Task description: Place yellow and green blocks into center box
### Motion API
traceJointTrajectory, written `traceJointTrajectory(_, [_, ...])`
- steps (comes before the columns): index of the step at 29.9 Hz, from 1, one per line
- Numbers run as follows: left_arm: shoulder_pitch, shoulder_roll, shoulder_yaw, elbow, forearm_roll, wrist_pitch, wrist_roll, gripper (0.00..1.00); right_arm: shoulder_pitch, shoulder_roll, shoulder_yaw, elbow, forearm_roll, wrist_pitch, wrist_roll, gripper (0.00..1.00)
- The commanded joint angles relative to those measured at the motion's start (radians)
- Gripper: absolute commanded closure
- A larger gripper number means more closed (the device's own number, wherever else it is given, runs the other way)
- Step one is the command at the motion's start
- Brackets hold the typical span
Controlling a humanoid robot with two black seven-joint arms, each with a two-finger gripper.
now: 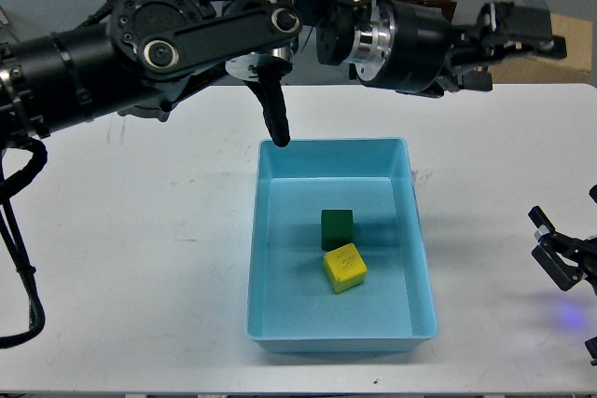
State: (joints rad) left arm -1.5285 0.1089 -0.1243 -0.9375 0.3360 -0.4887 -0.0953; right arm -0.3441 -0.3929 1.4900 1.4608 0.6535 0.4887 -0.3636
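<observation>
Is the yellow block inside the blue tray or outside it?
Inside. The yellow block lies on the blue tray floor, beside the green block.

Single head cam, looks fwd and down over white table [140,230], fairly close; left arm [187,44] crosses top.

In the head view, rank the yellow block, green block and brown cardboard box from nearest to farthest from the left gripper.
1. Brown cardboard box, right behind the left gripper, at the far right.
2. Green block, in the blue tray.
3. Yellow block, just nearer the camera.
</observation>
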Motion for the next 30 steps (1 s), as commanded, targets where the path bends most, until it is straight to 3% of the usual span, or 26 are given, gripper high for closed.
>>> traceJointTrajectory(1, [0.122,0.026,-0.213,0.048,-0.003,0.000,-0.001,0.03,0.008,-0.001,-0.001,-0.003,-0.002,0.000,0.000,0.00])
traceJointTrajectory(8, [0.310,0.029,-0.567,0.081,-0.159,0.000,0.006,0.00,0.020,0.014,-0.020,-0.002,-0.005,0.000,0.000,0.00])
traceJointTrajectory(16, [0.481,0.031,-1.069,0.097,-0.170,0.000,0.014,0.00,0.019,0.016,-0.004,-0.002,-0.005,0.000,0.021,0.00])
traceJointTrajectory(19, [0.548,0.032,-1.195,0.082,-0.178,0.000,0.031,0.00,0.019,0.022,-0.002,-0.002,-0.003,0.000,0.026,0.00])
traceJointTrajectory(25, [0.726,0.048,-1.325,-0.075,-0.183,0.000,0.078,0.00,0.017,0.020,0.009,-0.002,-0.002,0.000,0.055,0.00])
traceJointTrajectory(30, [0.983,0.035,-1.419,-0.303,-0.183,0.000,0.121,0.00,0.008,0.016,0.019,0.000,-0.002,0.000,0.055,0.00])
